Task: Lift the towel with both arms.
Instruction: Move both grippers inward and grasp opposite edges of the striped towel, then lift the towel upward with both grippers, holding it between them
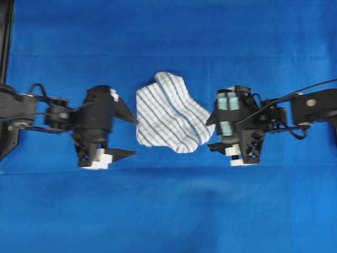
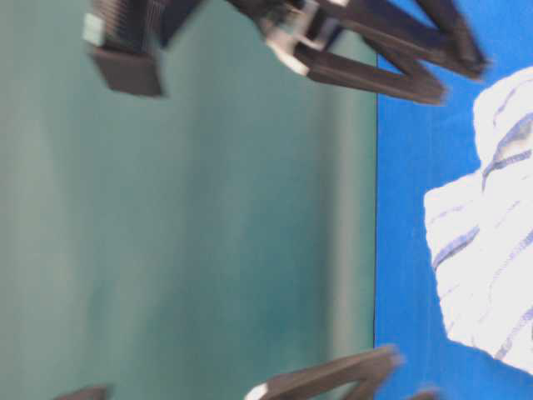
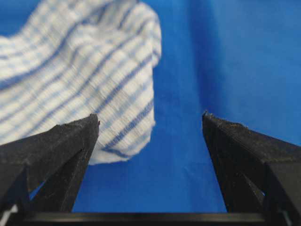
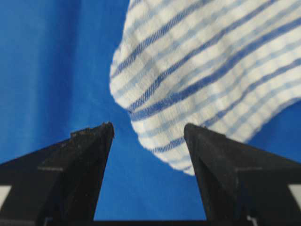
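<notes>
The towel (image 1: 171, 113) lies crumpled on the blue cloth (image 1: 168, 211) covering the surface, midway between the two arms. The left end effector (image 1: 134, 137) sits just left of the towel, fingers spread, one fingertip (image 1: 136, 122) at its left edge, nothing between them. The right end effector (image 1: 210, 134) sits just right of the towel, fingers likewise spread and holding nothing, close to its right edge.
</notes>
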Available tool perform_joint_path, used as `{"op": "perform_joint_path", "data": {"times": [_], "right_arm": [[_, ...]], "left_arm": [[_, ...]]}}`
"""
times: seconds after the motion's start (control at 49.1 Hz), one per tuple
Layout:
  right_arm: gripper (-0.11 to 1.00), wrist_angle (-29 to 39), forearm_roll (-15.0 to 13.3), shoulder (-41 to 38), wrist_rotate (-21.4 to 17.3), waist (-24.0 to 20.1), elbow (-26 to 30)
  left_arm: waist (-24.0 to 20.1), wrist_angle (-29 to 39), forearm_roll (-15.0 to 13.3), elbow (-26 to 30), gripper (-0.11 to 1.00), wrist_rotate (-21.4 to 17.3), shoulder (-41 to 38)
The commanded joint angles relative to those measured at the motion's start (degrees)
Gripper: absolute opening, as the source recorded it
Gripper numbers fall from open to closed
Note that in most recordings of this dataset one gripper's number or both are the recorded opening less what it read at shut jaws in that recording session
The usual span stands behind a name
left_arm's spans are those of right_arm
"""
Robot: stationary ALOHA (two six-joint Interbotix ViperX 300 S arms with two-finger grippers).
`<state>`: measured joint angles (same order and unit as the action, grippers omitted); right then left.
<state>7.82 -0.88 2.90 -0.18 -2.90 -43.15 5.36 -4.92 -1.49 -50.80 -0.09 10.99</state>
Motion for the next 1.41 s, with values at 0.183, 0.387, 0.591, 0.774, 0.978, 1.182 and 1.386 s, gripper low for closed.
{"op": "perform_joint_path", "data": {"times": [0.183,0.387,0.591,0.774,0.978,1.182,1.386], "right_arm": [[0.65,-4.48,-0.09,-4.75,0.09,-0.18,2.11],[0.65,-6.59,-0.09,-7.91,0.09,-0.09,2.20],[0.65,-8.09,0.00,-10.72,-0.09,0.44,2.37],[0.65,-8.26,0.00,-10.90,-0.26,0.53,2.46],[0.63,-8.35,0.00,-10.99,-0.26,0.97,2.55],[0.17,-8.35,0.00,-10.90,-0.35,1.85,2.46],[0.08,-8.26,0.09,-9.58,-0.35,1.85,2.64]], "left_arm": [[0.18,-3.43,0.00,4.57,0.90,-0.18,-10.90],[0.09,-5.80,0.00,4.83,0.90,-0.26,-14.68],[-0.09,-6.06,-0.09,4.48,0.90,-0.18,-15.21],[-0.09,-6.06,0.00,4.48,0.90,-0.18,-15.21],[-0.44,-3.87,-0.09,5.10,0.78,0.44,-15.38],[-1.23,-2.20,0.00,4.92,0.19,0.26,-15.38],[-1.49,-1.23,-0.09,5.01,0.03,0.18,-14.50]]}}
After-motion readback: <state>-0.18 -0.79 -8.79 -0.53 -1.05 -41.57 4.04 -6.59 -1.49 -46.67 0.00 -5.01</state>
